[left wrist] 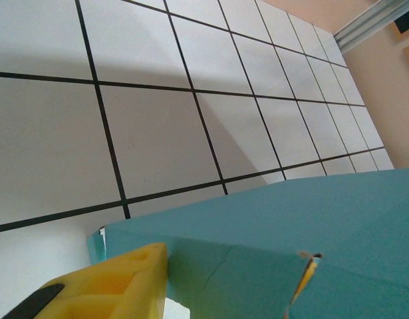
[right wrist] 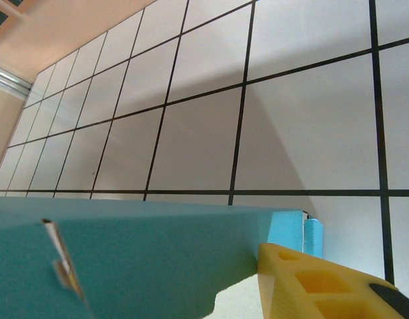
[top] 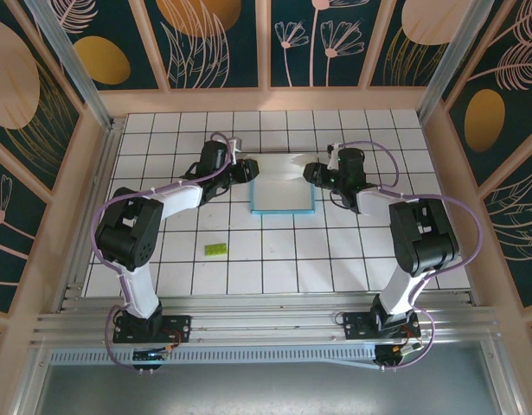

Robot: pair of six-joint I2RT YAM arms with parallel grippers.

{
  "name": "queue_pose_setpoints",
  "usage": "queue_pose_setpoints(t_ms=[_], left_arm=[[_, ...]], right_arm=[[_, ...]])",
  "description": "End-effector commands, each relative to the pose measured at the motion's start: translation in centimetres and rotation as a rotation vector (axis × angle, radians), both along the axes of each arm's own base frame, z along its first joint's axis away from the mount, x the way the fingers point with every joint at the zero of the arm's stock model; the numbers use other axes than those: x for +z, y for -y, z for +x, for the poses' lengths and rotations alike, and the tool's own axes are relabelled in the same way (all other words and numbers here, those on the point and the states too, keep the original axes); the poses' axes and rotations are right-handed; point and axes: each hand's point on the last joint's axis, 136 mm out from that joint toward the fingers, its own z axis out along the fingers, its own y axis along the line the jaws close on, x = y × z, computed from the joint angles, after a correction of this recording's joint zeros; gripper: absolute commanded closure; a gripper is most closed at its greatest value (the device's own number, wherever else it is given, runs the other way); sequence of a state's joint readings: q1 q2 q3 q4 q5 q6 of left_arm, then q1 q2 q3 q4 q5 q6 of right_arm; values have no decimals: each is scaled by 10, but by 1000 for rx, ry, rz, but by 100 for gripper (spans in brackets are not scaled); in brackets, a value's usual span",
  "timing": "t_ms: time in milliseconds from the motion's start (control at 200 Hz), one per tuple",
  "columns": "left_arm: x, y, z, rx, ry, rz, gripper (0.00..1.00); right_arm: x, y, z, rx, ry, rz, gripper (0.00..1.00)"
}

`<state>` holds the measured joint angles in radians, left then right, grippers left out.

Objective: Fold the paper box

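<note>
One paper box (top: 283,197), two end effectors (top: 245,169) (top: 311,171), and seemingly one small green piece (top: 215,249).

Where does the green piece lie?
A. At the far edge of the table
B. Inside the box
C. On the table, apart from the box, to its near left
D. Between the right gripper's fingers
C: the green piece lies flat on a tile of the table, clearly apart from the box, nearer the arm bases and to the left.
</note>
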<state>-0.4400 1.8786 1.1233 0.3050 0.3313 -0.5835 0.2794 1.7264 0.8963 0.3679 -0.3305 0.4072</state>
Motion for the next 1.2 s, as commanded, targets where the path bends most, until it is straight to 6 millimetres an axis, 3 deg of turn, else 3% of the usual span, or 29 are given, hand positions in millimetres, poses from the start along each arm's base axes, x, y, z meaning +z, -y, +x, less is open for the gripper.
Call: queue_pose_setpoints(t_ms=[0,370,611,781,971,1066,1196], left_arm=[[-1,16,-13,-46,-18,-47,64],[-12,10,-28,-38,-43,-55,63],[-7,9,-33,-42,-31,-75,63],[1,7,-28,-54,8,-13,60],[13,7,-24,-67,54,19,56],[17,7,-24,-75,62,21,53],[17,9,-23,-89,67,33,46]], right_arm=[[-9,-7,-5,6,-15,4,59],[-25,-1,-21,4,-25,-16,58],[-16,-2,-25,12,-13,-21,57],[-4,34,-29,-76,46,-158,40],[19,59,-28,16,134,-186,14],[26,59,-27,113,163,-222,13],[31,39,-39,322,234,-257,16]])
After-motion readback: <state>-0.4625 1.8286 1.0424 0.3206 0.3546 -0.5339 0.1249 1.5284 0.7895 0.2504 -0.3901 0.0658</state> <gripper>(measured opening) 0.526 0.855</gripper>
